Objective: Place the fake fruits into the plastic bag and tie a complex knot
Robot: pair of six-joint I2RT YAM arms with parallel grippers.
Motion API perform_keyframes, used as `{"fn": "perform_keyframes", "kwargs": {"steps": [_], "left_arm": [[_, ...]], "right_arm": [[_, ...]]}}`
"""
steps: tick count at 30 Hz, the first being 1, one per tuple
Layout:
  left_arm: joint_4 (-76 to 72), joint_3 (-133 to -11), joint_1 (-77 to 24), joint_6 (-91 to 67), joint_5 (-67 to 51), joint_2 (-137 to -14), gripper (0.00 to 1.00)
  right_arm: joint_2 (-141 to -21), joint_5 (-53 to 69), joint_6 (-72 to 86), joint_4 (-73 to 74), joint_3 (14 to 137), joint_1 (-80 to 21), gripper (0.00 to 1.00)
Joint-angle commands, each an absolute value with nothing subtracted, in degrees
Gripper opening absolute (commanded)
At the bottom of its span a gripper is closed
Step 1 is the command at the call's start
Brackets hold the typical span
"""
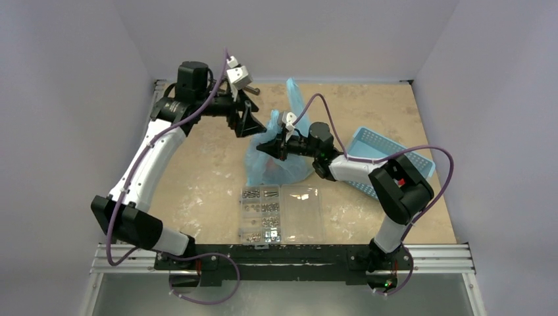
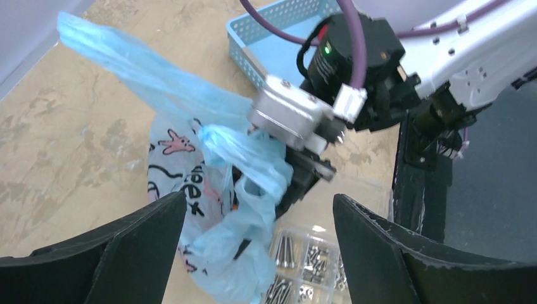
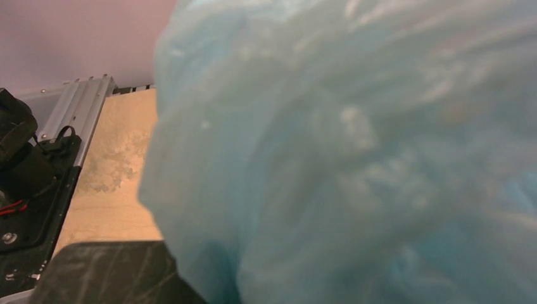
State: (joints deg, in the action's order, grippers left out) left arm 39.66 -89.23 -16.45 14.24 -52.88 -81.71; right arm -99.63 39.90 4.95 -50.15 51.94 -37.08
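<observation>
The light-blue plastic bag (image 1: 279,168) with its pink and black cartoon print (image 2: 174,171) stands mid-table. Bunched, twisted handle plastic forms the knot (image 2: 250,155), and one long loose end (image 2: 120,57) trails toward the back. My right gripper (image 1: 274,146) (image 2: 308,176) is shut on this bunch; blue plastic (image 3: 354,158) fills the right wrist view beside one dark finger (image 3: 107,272). My left gripper (image 1: 242,124) (image 2: 259,201) hangs open just behind and left of the bag, its jaws wide apart and holding nothing. The fake fruits are hidden inside the bag.
A clear compartment box of screws (image 1: 281,214) (image 2: 304,266) lies in front of the bag. A rigid blue slotted basket (image 1: 389,158) (image 2: 272,31) sits to the right, under my right arm. Walls enclose the table at the back and sides.
</observation>
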Motion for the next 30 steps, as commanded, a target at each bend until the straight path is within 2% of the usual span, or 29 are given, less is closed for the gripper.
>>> {"fn": "perform_keyframes", "kwargs": {"steps": [1,5,10,12,15,16,21,30], "left_arm": [[32.1,-94.5,-18.4,-0.2,-51.0,-88.1,0.86],[28.0,-95.4,-19.2,-8.1,-52.1,-90.9,0.85],[30.6,-96.8,-20.1,-9.4,-54.8,-93.8,0.71],[30.1,-96.4,-20.1,-9.8,-57.5,-93.9,0.55],[23.0,-94.2,-19.4,-13.7,-62.2,-92.6,0.09],[20.4,-93.2,-18.8,-15.2,-63.0,-91.6,0.00],[12.0,-86.8,-12.6,-19.9,-60.5,-84.4,0.00],[9.0,-78.9,-6.6,-12.5,-55.2,-77.4,0.00]], "right_arm": [[-96.4,40.7,0.4,-50.8,51.2,-37.2,0.08],[-95.8,40.8,-2.0,-50.3,50.8,-37.3,0.10],[-95.7,40.8,-2.8,-51.0,50.6,-37.2,0.11],[-95.8,40.8,-2.9,-51.1,50.6,-37.2,0.11],[-96.2,40.8,-2.4,-51.2,50.7,-37.2,0.11],[-96.5,40.8,-1.4,-51.0,51.0,-37.2,0.11],[-97.4,39.0,3.4,-49.9,50.2,-35.7,0.09],[-98.0,39.7,0.8,-45.2,49.2,-35.3,0.00]]}}
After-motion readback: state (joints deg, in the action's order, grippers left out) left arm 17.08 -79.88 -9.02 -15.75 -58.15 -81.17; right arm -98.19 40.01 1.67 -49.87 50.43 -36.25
